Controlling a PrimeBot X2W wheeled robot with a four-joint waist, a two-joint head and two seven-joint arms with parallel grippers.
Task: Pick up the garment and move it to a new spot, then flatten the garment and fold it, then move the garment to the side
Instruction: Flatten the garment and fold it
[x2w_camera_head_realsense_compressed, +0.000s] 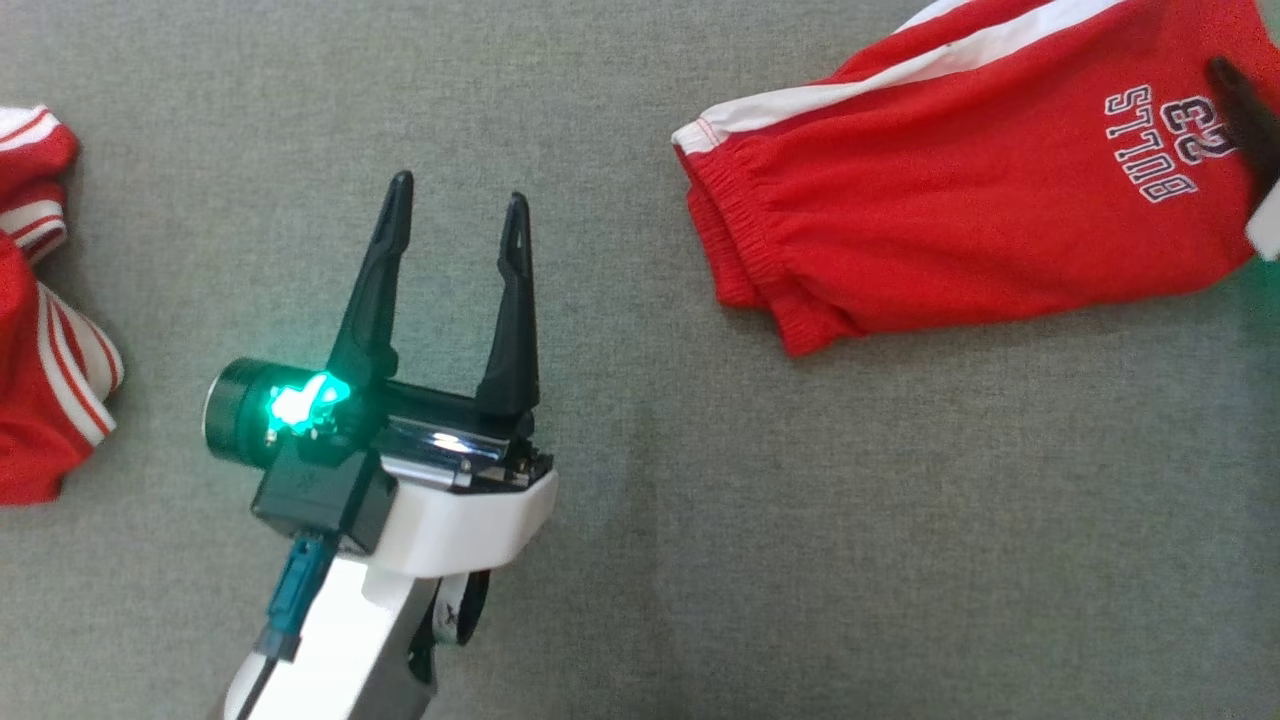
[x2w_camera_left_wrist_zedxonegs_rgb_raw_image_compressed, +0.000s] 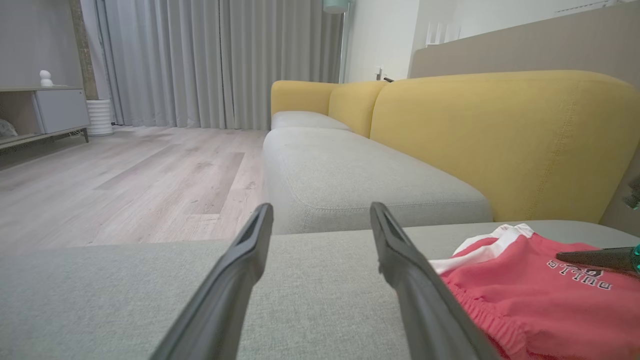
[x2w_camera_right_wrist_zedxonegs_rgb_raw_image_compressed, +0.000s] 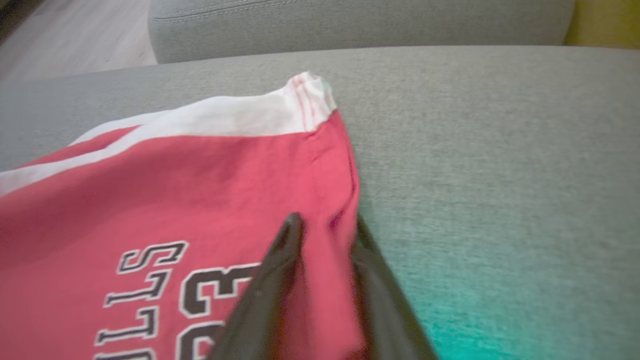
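Shorts (x2w_camera_head_realsense_compressed: 960, 190): 1; other red garment (x2w_camera_head_realsense_compressed: 40, 330): 1; left gripper (x2w_camera_head_realsense_compressed: 458, 195): 1

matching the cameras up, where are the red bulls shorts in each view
head view: red shorts upper right, reaching right edge
left wrist view: red shorts lower right corner
right wrist view: red shorts left half and bottom
shared landmark: BULLS 23 print
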